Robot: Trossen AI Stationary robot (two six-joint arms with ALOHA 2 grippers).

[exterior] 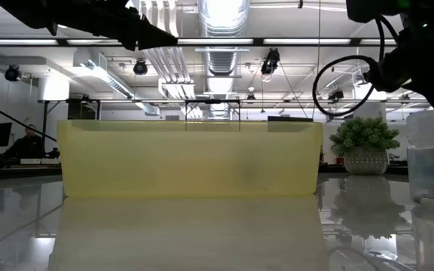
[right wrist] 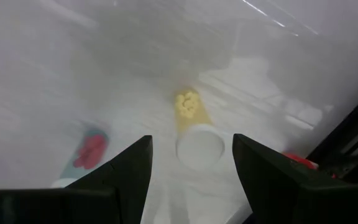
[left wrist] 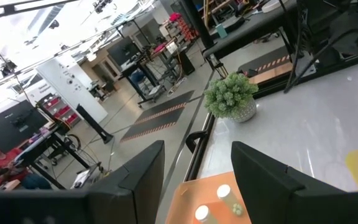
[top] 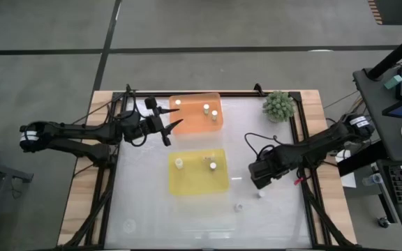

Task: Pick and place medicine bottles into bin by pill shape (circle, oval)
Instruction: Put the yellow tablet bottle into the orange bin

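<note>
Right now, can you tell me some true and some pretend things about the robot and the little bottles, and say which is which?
1. The orange tray holds three bottles. True.
2. The green plant sits in the yellow tray. False: it stands on the table's far right corner.
3. The left hand is squeezing a bottle. False: it is open and empty.
4. The right hand is open above a bottle. True.

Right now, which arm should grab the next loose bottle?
Right: its open pincer hangs directly over a medicine bottle on the table. The left pincer sits open beside the orange bin.
</note>
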